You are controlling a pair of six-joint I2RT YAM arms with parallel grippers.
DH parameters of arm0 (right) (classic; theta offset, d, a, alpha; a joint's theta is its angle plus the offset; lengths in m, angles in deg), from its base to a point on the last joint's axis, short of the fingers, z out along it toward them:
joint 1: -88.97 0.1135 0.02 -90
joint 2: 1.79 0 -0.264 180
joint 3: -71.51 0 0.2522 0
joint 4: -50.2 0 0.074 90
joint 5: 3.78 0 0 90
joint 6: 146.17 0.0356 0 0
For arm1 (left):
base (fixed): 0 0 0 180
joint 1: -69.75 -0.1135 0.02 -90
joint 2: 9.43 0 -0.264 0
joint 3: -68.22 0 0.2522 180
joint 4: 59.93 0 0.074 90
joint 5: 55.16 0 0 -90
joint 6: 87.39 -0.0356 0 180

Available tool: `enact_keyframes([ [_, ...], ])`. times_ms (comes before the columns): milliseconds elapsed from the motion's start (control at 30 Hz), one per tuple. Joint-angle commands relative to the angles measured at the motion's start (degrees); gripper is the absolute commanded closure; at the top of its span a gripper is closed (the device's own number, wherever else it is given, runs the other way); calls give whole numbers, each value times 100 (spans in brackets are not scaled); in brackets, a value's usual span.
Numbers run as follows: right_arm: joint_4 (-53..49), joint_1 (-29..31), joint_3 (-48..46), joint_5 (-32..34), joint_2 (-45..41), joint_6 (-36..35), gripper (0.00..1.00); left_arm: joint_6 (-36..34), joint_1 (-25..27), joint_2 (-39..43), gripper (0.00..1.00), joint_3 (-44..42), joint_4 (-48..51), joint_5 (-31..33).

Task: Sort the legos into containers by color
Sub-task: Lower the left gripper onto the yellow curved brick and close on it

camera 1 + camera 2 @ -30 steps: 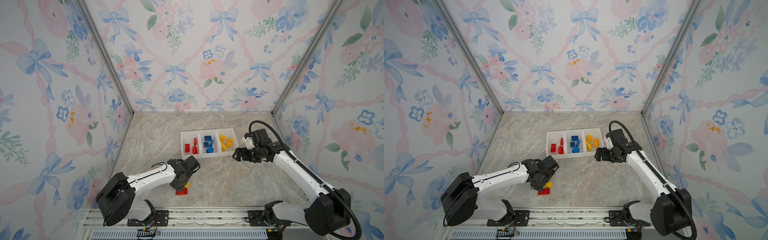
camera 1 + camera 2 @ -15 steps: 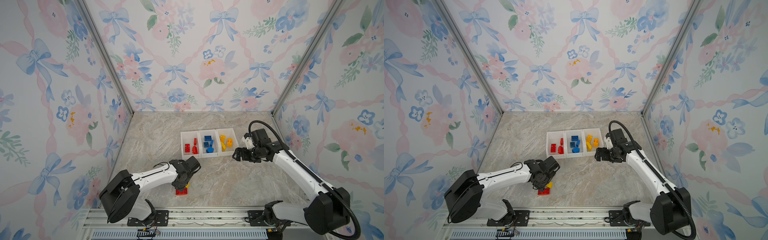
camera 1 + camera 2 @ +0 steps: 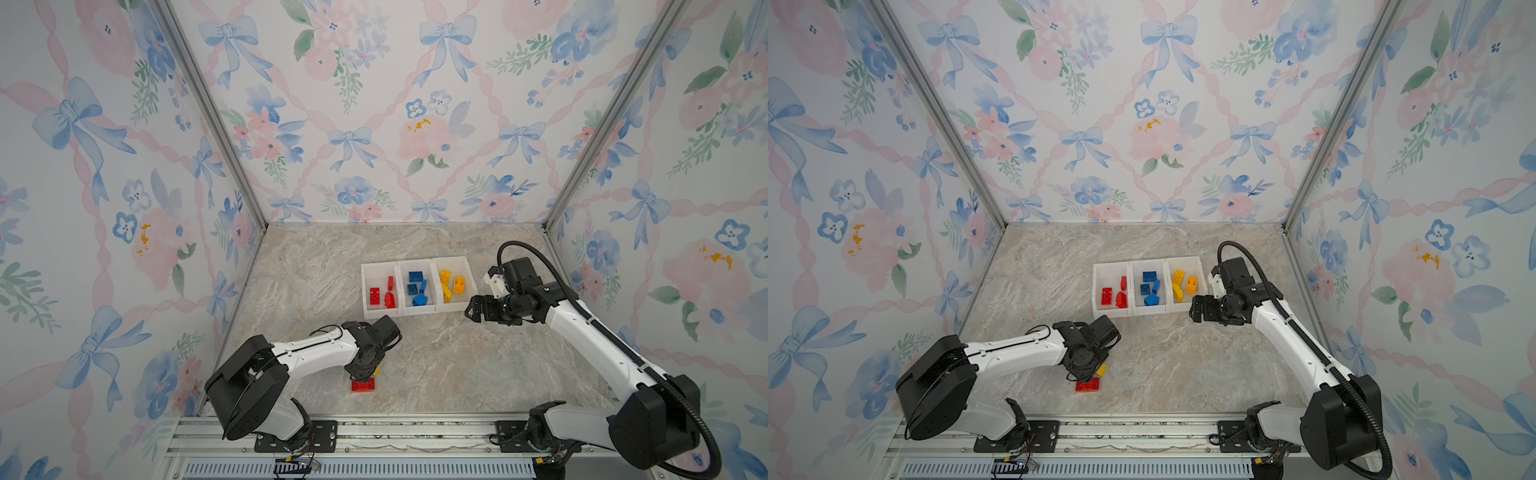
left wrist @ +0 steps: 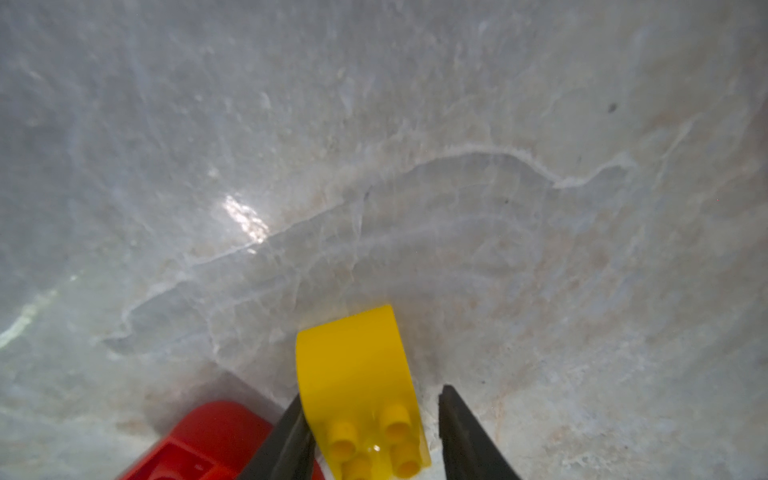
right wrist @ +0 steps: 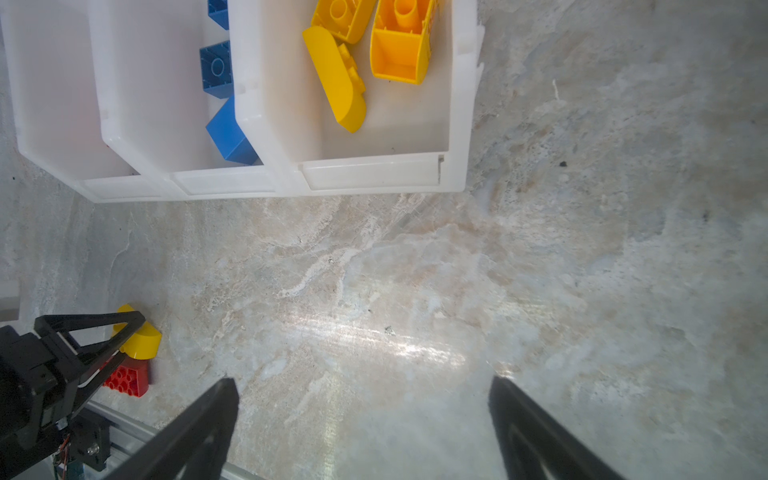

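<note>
A yellow curved lego (image 4: 353, 365) lies on the marble floor next to a red lego (image 4: 208, 436) near the front rail. My left gripper (image 4: 372, 392) straddles the yellow one: one finger touches its side and a small gap shows at the other finger. In both top views the left gripper (image 3: 366, 371) (image 3: 1090, 371) hides most of that yellow lego (image 3: 377, 369). The containers (image 3: 415, 312) hold sorted red, blue and yellow legos. My right gripper (image 3: 472, 309) (image 5: 363, 380) hovers open and empty just right of the containers' front (image 5: 374, 176).
The red lego (image 3: 364, 385) sits close to the metal front rail (image 3: 415, 419). Floral walls close in the left, right and back. The left arm's white link (image 3: 316, 351) stretches low across the floor on the left.
The left gripper's jaws have narrowed around the yellow lego and the arm's base link has shifted slightly. The right arm has stayed still and open.
</note>
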Motion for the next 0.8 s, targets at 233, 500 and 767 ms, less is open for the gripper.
enact_keyframes([
  [233,-69,48,80,-13,-47,-38,3,-247,18,-19,74,143,57,161],
  [500,-98,30,37,-25,-142,-5,3,-603,16,14,79,526,56,455],
  [767,-132,-40,-59,-23,-240,13,3,-1354,27,-121,81,1229,65,737],
])
